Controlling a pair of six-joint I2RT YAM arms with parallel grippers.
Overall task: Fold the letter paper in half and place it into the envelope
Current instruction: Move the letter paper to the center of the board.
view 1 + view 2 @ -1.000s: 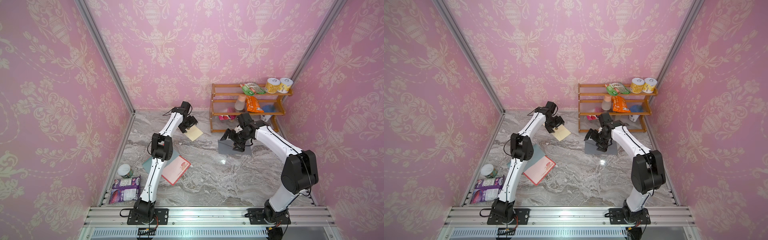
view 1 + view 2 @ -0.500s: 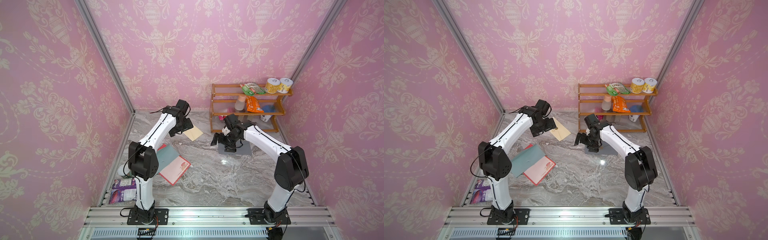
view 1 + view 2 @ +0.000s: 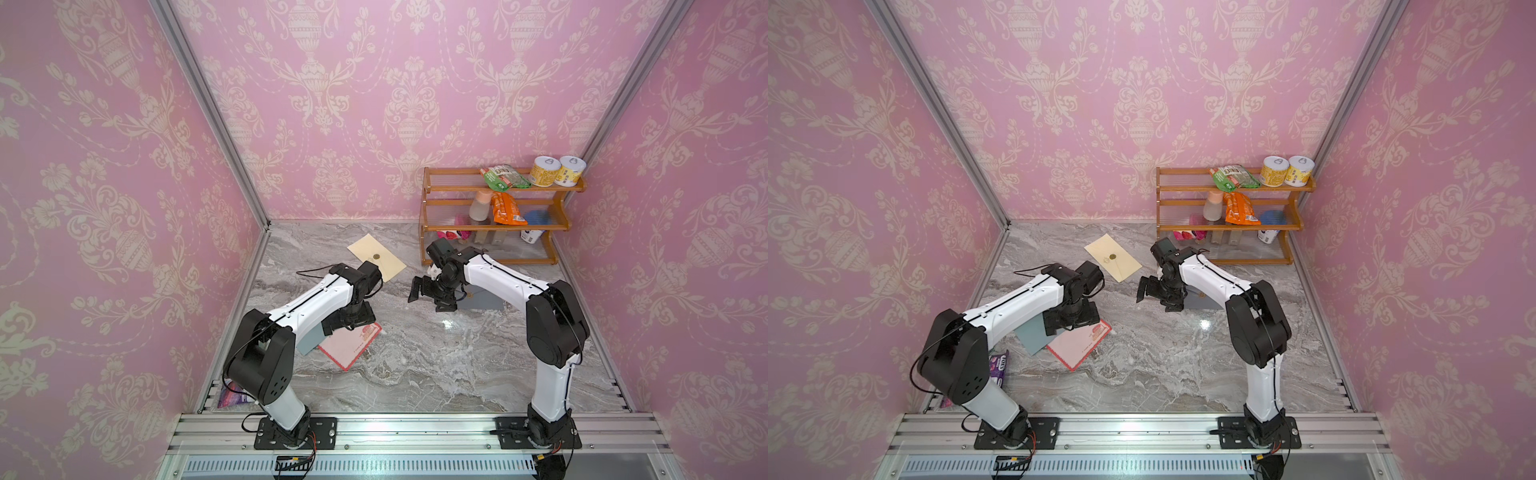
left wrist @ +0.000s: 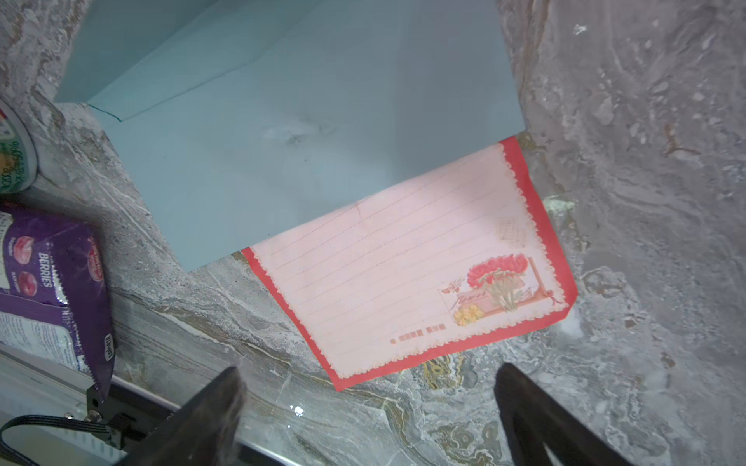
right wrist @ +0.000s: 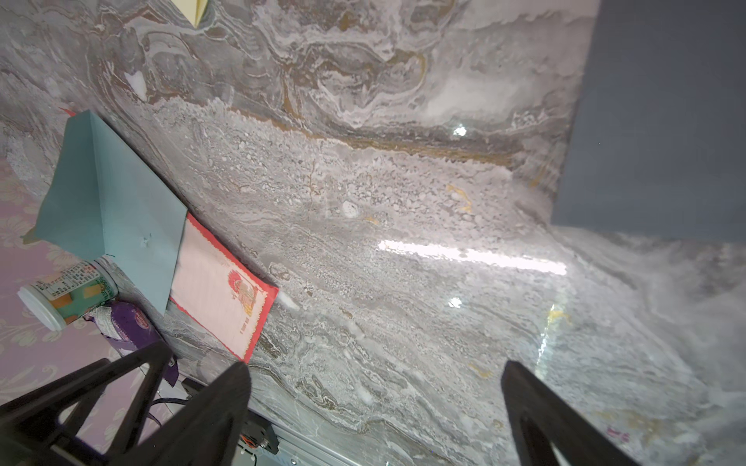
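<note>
Letter paper, thin and likely limp, lies at 8 o'clock on the table, partly under a teal envelope; left gripper and right gripper gape empty; pinch its free corner.

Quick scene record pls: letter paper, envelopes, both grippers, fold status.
letter paper: flat on table, no fold visible, one end covered by teal envelope
paper inside teal envelope: cannot tell
beige envelope: gold seal, near back wall, apart from the paper
grey envelope: partly under right arm
left gripper: open, empty, near paper, not touching
right gripper: open, empty, over bare table
fold: not done
</note>
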